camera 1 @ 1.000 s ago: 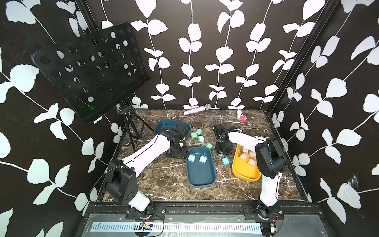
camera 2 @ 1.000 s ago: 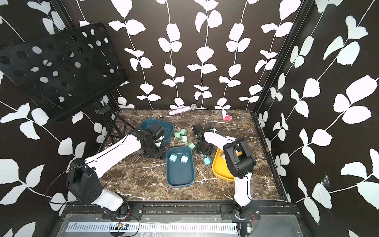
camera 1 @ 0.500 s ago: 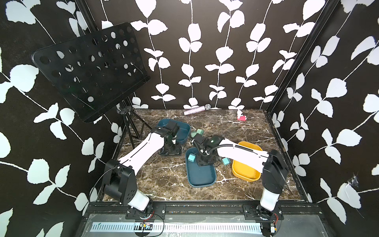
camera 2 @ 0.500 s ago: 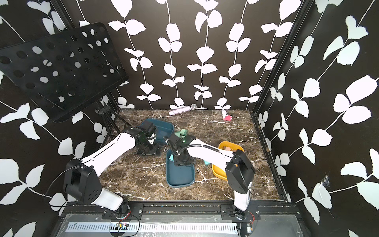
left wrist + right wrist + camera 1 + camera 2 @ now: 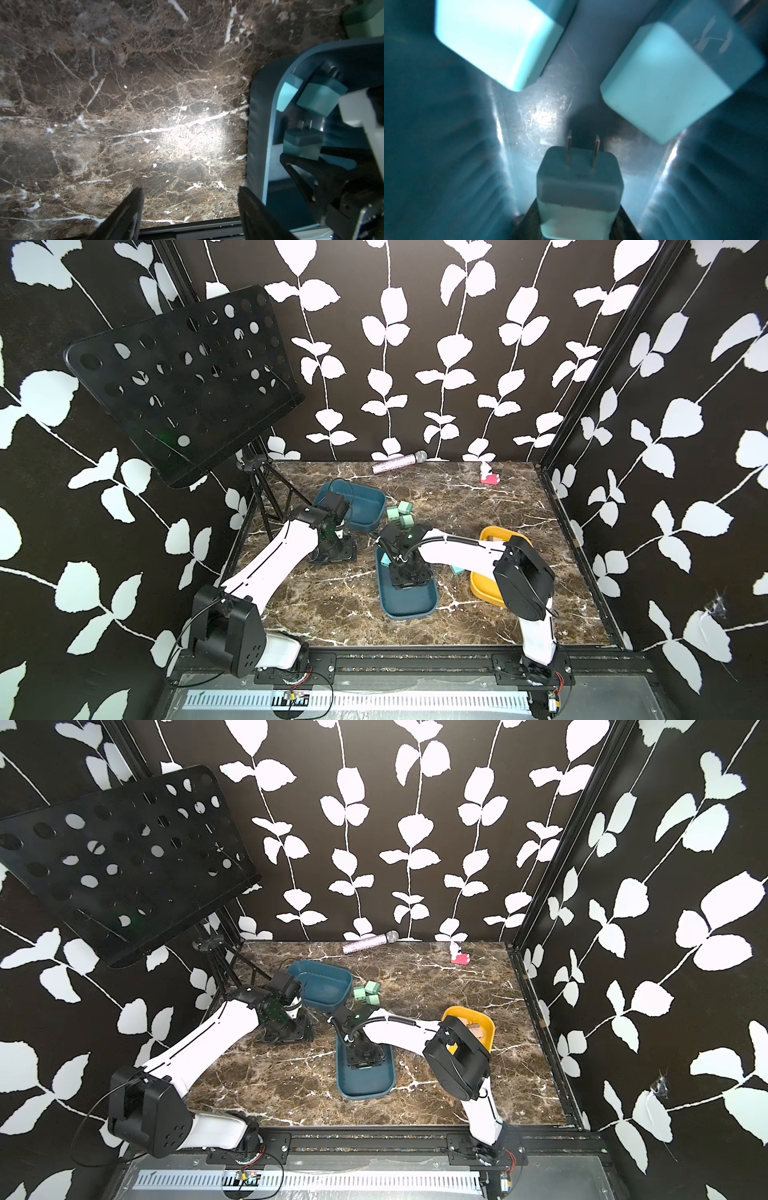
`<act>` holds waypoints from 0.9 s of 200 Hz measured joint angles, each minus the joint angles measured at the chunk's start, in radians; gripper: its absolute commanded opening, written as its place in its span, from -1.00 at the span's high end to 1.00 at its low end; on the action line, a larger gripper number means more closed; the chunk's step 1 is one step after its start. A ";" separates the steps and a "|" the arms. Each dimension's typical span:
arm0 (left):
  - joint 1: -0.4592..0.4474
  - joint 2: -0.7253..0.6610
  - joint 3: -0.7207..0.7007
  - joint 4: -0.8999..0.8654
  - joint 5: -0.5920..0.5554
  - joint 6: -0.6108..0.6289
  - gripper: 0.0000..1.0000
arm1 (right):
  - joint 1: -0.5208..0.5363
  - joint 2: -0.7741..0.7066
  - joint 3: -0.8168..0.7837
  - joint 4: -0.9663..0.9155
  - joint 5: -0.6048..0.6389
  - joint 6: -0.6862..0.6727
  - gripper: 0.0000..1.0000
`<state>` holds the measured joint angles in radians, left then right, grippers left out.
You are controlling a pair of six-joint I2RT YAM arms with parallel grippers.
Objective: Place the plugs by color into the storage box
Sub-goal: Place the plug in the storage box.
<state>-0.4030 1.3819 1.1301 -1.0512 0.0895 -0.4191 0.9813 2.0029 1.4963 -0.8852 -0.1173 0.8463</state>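
My right gripper (image 5: 409, 577) (image 5: 577, 226) is shut on a light blue plug (image 5: 579, 182), prongs pointing toward the back of the near teal storage box (image 5: 409, 605) (image 5: 365, 1090). Two more light blue plugs (image 5: 500, 39) (image 5: 675, 83) lie inside that box. Another light blue plug (image 5: 457, 570) lies on the table between this box and the yellow box (image 5: 482, 593). Mint green plugs (image 5: 401, 515) (image 5: 368, 994) sit clustered beside the far teal box (image 5: 361, 506). Beige plugs (image 5: 494, 538) rest in the yellow box. My left gripper (image 5: 332, 553) (image 5: 190, 190) hangs open over bare table, left of the near box.
A black music stand (image 5: 183, 385) rises at the back left, its legs on the table corner. A microphone (image 5: 399, 462) and a pink-red toy (image 5: 489, 477) lie along the back wall. The right arm stretches across the table between the near teal and yellow boxes.
My right arm has swung left from beside the yellow box to the near teal box, carrying the light blue plug. My left gripper has drawn back leftward, away from the green plugs.
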 measured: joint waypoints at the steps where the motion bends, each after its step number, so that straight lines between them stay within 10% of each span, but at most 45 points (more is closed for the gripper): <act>1: 0.000 0.000 0.000 0.000 0.000 0.000 -0.46 | 0.000 0.000 0.000 0.000 0.000 0.000 0.39; 76: 0.001 -0.005 -0.008 0.000 0.000 0.001 -0.46 | -0.038 -0.020 -0.028 0.011 -0.051 -0.006 -0.19; 137: 0.001 -0.013 -0.008 0.000 0.001 0.001 -0.47 | -0.178 -0.415 -0.043 -0.026 0.021 0.120 -0.44; 180: 0.001 -0.003 -0.002 0.002 0.009 0.002 -0.47 | -0.315 -0.528 -0.332 0.022 0.076 0.344 -0.45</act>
<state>-0.4023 1.3788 1.1286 -1.0492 0.0986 -0.4175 0.6662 1.4746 1.1645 -0.8631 -0.0414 1.1904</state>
